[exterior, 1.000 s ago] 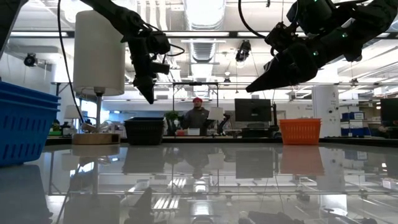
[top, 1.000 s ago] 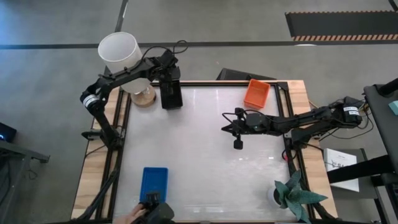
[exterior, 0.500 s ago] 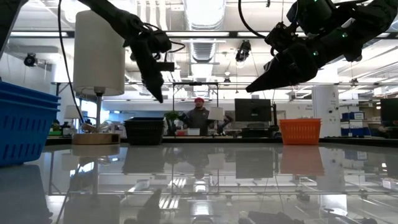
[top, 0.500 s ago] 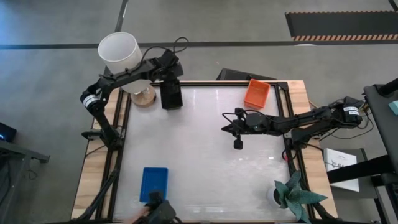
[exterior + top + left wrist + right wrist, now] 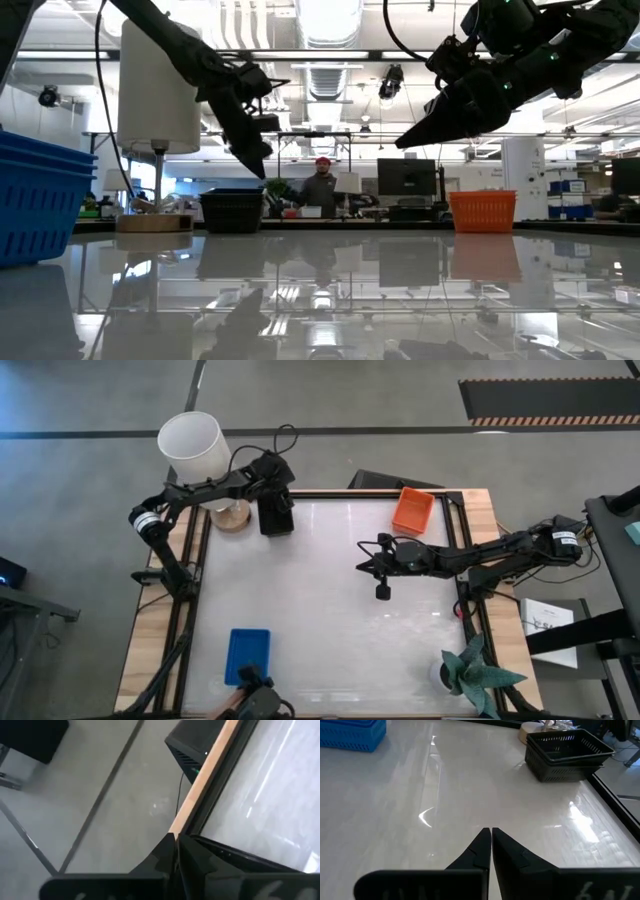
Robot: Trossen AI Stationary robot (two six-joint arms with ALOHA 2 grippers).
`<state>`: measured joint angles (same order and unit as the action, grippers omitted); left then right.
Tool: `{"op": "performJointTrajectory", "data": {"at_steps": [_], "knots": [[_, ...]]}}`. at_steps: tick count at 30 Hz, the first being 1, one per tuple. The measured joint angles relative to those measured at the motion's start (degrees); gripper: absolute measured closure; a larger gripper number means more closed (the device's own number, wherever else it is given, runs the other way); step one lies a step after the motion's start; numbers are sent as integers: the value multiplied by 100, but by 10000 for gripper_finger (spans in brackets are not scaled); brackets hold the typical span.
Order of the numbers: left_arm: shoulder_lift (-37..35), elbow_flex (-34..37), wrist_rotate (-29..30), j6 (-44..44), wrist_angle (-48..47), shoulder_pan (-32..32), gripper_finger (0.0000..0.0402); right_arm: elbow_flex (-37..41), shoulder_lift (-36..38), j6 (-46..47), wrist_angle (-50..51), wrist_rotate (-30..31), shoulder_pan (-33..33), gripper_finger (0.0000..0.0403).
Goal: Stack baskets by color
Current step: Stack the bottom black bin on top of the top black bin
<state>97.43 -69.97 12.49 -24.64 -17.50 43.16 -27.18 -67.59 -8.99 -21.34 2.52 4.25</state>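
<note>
Left gripper (image 5: 283, 501): hanging in the air over the far left corner of the table, fingers (image 5: 170, 855) pressed together on nothing.
Black baskets (image 5: 277, 515): sitting stacked at the far left corner; in the high view the left gripper's tip is overlapping their far edge, while the low view is showing it raised clear above their rim, not touching.
Right gripper (image 5: 382, 592): hovering above the table's middle, fingers (image 5: 481, 849) meeting tip to tip, carrying nothing.
Orange baskets (image 5: 412, 510): resting at the far right corner, well apart from the right gripper.
Blue baskets (image 5: 247, 655): lying at the near left edge, far from both grippers.
Black baskets, right wrist view (image 5: 567, 754): showing as nested trays across the table (image 5: 330, 610), well ahead of the closed fingertips.
</note>
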Motion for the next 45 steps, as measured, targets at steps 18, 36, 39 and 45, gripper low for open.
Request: {"op": "performJointTrajectory", "data": {"at_steps": [18, 36, 39, 45], "knots": [[0, 773, -26, 52, 535, 77, 396, 0, 0, 12, -2, -39, 0, 394], [-154, 995, -800, 744, 1529, 5, 396, 0, 0, 32, -35, -142, 0, 394], [19, 1122, -792, 1050, 2134, 27, 396, 0, 0, 13, -37, -142, 0, 394], [544, 1085, -520, 1234, 2289, 19, 396, 0, 0, 3, -20, -140, 0, 394]]}}
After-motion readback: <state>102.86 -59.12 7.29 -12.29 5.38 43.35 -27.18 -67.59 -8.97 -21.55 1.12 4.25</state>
